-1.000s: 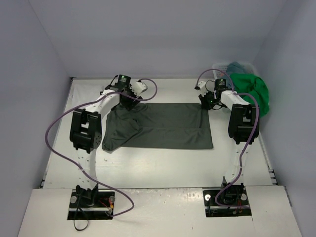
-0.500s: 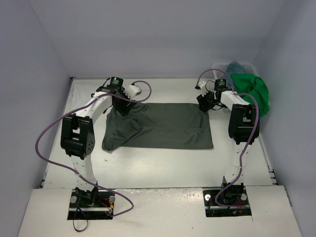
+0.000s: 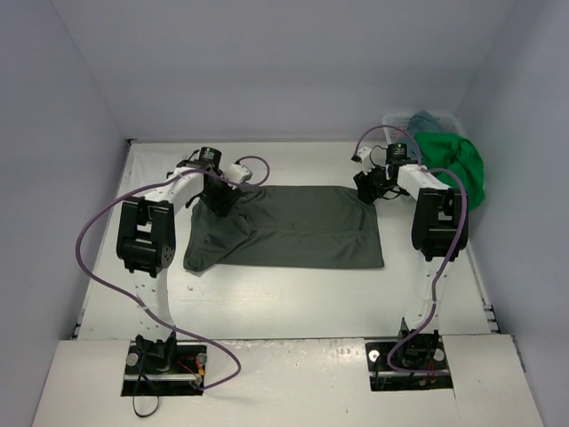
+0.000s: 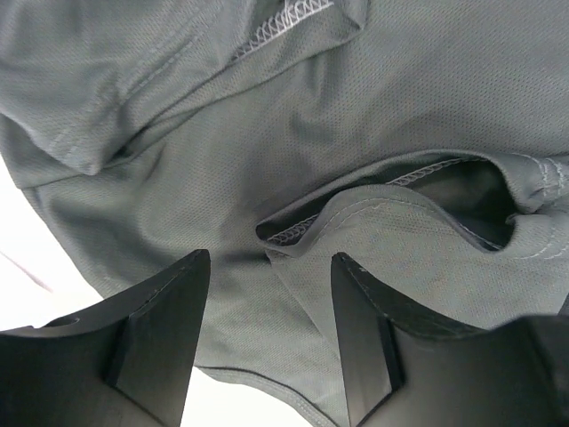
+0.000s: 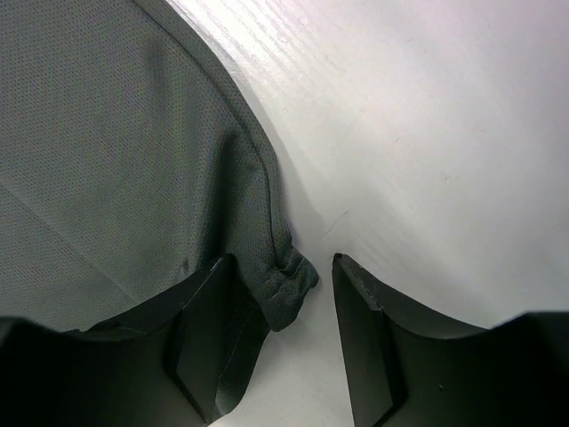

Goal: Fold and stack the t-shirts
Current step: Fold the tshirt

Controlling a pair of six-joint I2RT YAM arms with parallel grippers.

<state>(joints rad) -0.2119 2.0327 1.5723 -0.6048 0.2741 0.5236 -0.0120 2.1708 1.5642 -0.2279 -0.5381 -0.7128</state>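
wrist views | left end effector (image 4: 271,267) open | right end effector (image 5: 284,267) open | t-shirt (image 4: 311,133) ungripped

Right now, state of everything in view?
dark grey-green t-shirt: laid out on table, left end rumpled
bright green t-shirt: heaped over basket
teal-blue t-shirt: bunched in basket
left gripper: open, over rumpled end
right gripper: open, shirt corner loose between jaws
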